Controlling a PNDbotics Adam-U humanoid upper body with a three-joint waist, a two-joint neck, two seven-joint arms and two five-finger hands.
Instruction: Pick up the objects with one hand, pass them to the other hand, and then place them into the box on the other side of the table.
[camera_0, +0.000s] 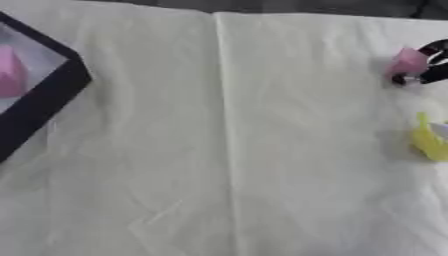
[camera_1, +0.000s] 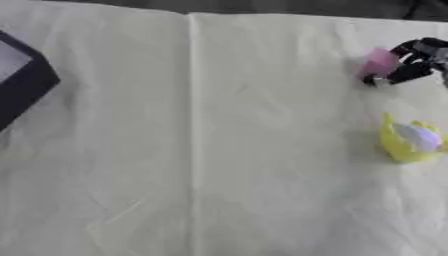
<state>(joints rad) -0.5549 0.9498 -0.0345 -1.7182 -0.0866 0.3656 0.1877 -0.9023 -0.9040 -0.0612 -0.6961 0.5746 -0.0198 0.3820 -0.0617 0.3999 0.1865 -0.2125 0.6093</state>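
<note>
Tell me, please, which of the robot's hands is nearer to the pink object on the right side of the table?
Right. The right hand is at the pink object, its fingers curled round it. The left hand shows in neither view.

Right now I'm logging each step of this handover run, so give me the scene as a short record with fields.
surface: table under a pale creased cloth
right hand: right hand at the right edge, fingers curled round a pink object
left hand: not in view
box: dark-rimmed box at the left edge, partly out of view
box contents: a pink item lies inside
waiting object: yellow object with a pale bluish part, on the cloth near the right edge, nearer the robot than the hand
handover: not yet done
</note>
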